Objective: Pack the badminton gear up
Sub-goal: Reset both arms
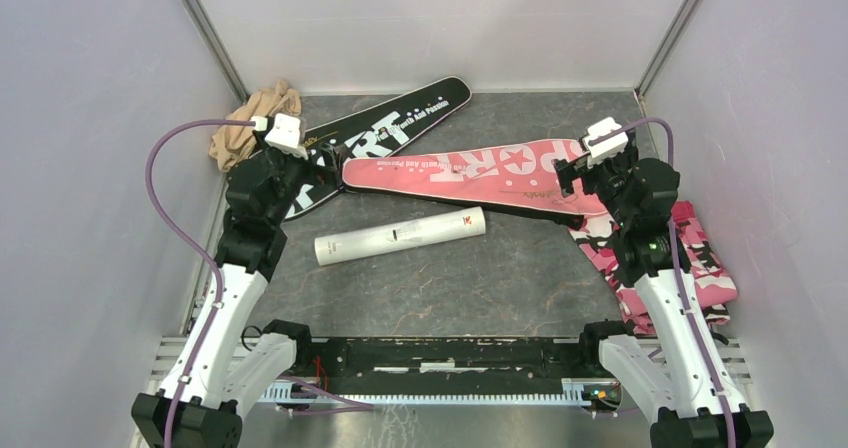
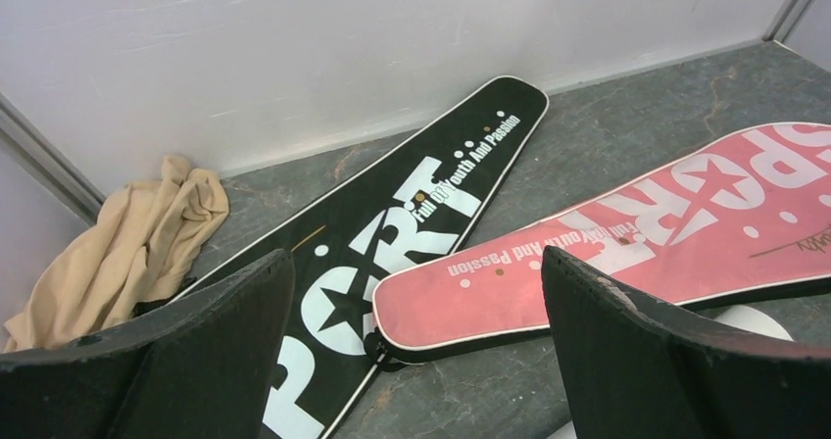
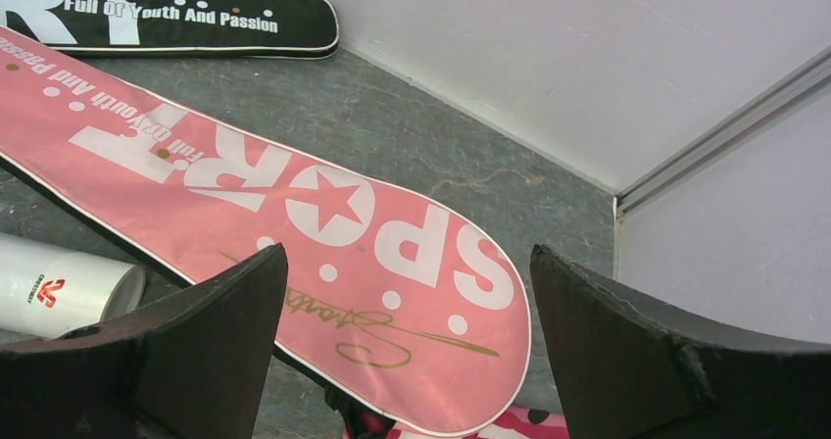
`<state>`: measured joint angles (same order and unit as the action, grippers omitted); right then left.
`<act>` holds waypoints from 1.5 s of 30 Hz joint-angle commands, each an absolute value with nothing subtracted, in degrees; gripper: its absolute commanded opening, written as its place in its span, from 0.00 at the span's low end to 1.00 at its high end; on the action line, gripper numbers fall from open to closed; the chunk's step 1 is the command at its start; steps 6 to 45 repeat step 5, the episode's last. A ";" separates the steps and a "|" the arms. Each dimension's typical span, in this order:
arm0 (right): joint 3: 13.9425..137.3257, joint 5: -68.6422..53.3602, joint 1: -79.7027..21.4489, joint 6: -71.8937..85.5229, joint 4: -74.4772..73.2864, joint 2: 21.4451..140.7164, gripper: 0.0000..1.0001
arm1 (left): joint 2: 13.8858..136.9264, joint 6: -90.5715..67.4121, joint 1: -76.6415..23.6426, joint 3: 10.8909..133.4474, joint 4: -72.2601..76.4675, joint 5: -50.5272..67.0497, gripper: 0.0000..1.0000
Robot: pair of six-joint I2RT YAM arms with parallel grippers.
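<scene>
Hovering over the table, both arms are empty-handed. The left gripper has its jaws spread wide with nothing between them, poised above the spot where the two bags cross. The right gripper is just as wide and just as empty, hanging over the broad end of the pink bag.

That pink bag lies flat from centre out to 2 o'clock, its narrow end overlapping the black bag, which runs from 10 o'clock up toward 12 by the back wall. The tube lies on its side at dead centre, just nearer than the pink bag. A beige cloth sits bunched at 10 o'clock, a camo cloth at 4 o'clock under the right arm.

No rackets or shuttlecocks are in sight, so they may be inside already, though the bags' zips can't be made out. By my reckoning, what's left is gathering bags and tube together. No grasp has begun.
</scene>
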<state>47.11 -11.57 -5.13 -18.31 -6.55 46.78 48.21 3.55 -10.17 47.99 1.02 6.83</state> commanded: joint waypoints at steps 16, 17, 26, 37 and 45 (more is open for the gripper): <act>47.00 -12.17 -4.63 -18.55 -5.18 46.37 0.98 | 48.26 0.66 -9.51 48.95 1.26 8.20 1.00; 47.00 -12.17 -4.63 -18.55 -5.18 46.37 0.98 | 48.26 0.66 -9.51 48.95 1.26 8.20 1.00; 47.00 -12.17 -4.63 -18.55 -5.18 46.37 0.98 | 48.26 0.66 -9.51 48.95 1.26 8.20 1.00; 47.00 -12.17 -4.63 -18.55 -5.18 46.37 0.98 | 48.26 0.66 -9.51 48.95 1.26 8.20 1.00; 47.00 -12.17 -4.63 -18.55 -5.18 46.37 0.98 | 48.26 0.66 -9.51 48.95 1.26 8.20 1.00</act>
